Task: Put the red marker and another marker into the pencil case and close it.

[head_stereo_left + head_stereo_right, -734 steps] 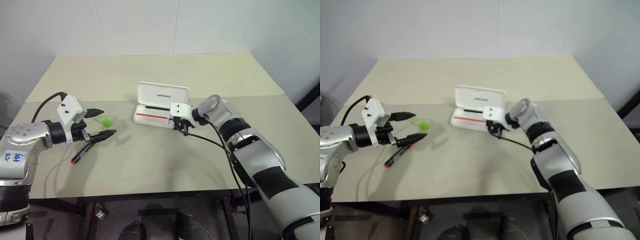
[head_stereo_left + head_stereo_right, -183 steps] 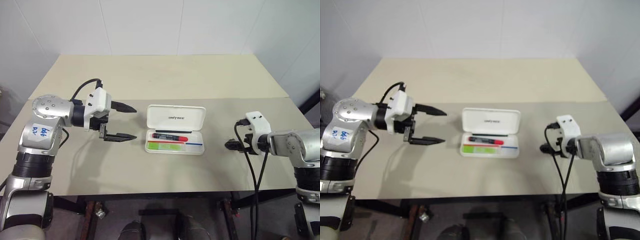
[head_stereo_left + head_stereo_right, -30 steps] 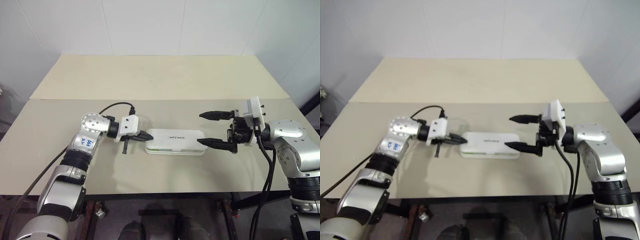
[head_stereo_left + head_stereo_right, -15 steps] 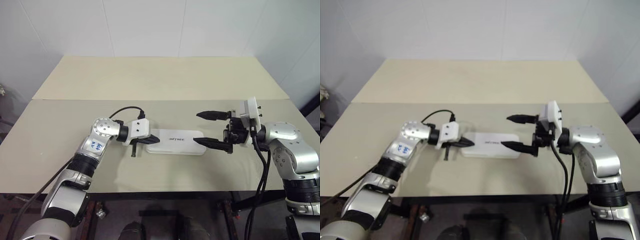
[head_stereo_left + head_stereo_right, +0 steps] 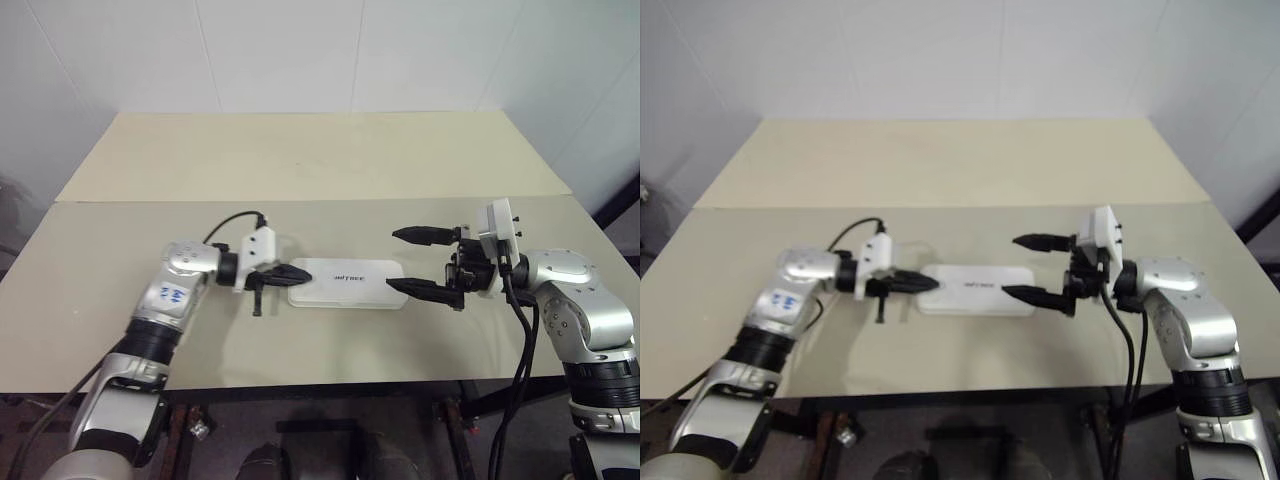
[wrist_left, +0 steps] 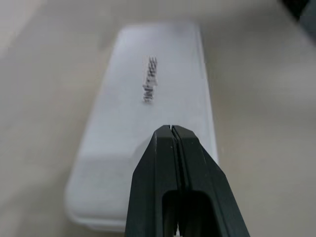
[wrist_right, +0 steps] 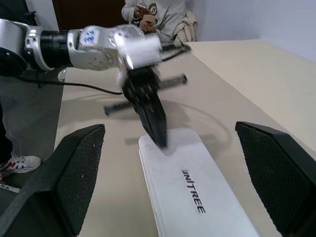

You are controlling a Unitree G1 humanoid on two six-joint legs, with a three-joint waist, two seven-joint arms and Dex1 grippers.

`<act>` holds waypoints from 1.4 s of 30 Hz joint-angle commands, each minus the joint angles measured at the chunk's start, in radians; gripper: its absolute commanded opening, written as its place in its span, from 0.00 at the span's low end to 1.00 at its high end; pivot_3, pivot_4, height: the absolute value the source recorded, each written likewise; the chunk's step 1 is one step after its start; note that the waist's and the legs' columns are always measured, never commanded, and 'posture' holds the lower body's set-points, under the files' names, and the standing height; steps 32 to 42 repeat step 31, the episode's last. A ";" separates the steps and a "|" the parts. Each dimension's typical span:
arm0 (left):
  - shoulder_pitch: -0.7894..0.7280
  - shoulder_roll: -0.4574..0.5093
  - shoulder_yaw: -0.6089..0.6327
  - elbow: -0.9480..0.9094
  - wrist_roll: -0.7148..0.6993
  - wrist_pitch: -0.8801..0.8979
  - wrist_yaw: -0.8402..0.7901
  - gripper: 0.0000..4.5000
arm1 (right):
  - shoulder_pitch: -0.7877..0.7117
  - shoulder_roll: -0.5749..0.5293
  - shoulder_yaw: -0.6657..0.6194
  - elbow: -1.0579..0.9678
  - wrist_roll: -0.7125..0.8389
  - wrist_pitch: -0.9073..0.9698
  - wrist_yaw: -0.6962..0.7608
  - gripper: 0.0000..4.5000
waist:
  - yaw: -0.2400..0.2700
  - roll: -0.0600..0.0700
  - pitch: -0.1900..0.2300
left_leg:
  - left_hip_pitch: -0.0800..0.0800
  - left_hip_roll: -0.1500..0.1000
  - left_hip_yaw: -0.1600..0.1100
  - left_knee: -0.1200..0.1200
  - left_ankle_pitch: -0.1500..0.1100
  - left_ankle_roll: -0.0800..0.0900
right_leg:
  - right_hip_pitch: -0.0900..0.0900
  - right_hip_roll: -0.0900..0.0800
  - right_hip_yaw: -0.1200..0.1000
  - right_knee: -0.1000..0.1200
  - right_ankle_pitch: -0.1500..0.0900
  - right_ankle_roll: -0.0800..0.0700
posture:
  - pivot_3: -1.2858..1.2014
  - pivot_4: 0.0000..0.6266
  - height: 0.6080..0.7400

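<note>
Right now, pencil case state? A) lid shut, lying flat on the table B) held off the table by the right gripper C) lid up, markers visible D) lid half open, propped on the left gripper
A: the white pencil case lies flat with its lid down, lettering facing up, no marker visible; the shut left gripper sits at one end and the open right gripper at the other.

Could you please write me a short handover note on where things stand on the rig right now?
Left gripper: shut, holding nothing, its tip over the left end of the pencil case.
Right gripper: open, holding nothing, at the case's right end, one finger above the lid and the other behind the case.
Pencil case: lies flat in the middle of the table with its lid down.
Markers: none lie on the table; presumably they are inside the case.
Left: check the lid is fully latched, then draw both arms back.
</note>
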 commanded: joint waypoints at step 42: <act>0.269 0.292 0.295 -0.319 -0.242 0.213 0.021 0.99 | -0.078 -0.079 -0.025 0.250 -0.144 -0.253 0.076 1.00 | 0.002 0.001 0.001 | 0.000 -0.001 -0.001 -0.001 -0.001 -0.001 | 0.000 -0.001 -0.001 -0.006 -0.001 -0.001 | 0.52 0.24 1.00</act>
